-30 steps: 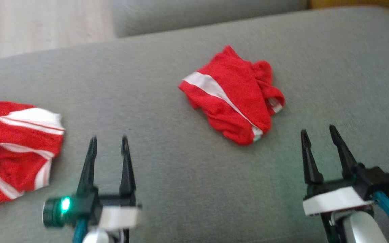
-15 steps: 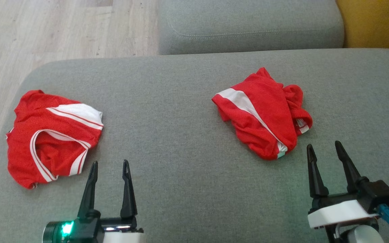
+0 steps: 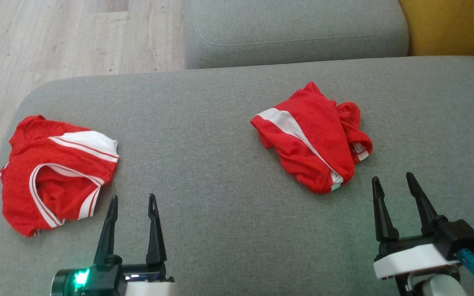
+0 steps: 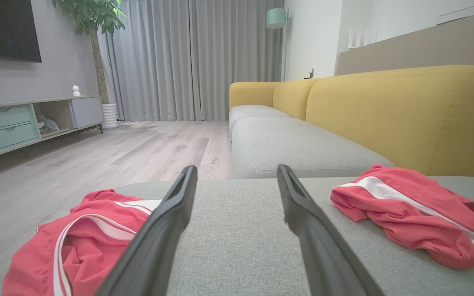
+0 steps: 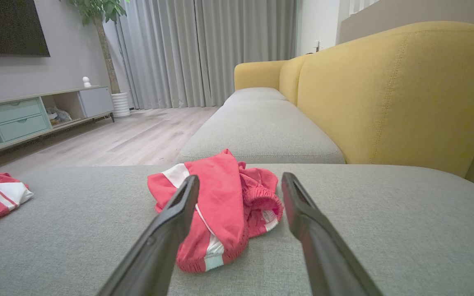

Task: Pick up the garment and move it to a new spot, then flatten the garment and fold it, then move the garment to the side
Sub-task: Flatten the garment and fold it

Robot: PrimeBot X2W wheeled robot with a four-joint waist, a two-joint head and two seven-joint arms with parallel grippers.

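Red shorts [image 3: 309, 137] are seen just ahead-left of the spread, empty right pincer [image 3: 392, 177]; the spread left pincer [image 3: 133, 196] is farther off.

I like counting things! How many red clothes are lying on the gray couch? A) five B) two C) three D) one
B: a left garment and a right garment lie apart on the couch.

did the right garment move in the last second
No. The right garment sits at the same offset from the far cushion corner; the whole picture shifted, so the camera moved.
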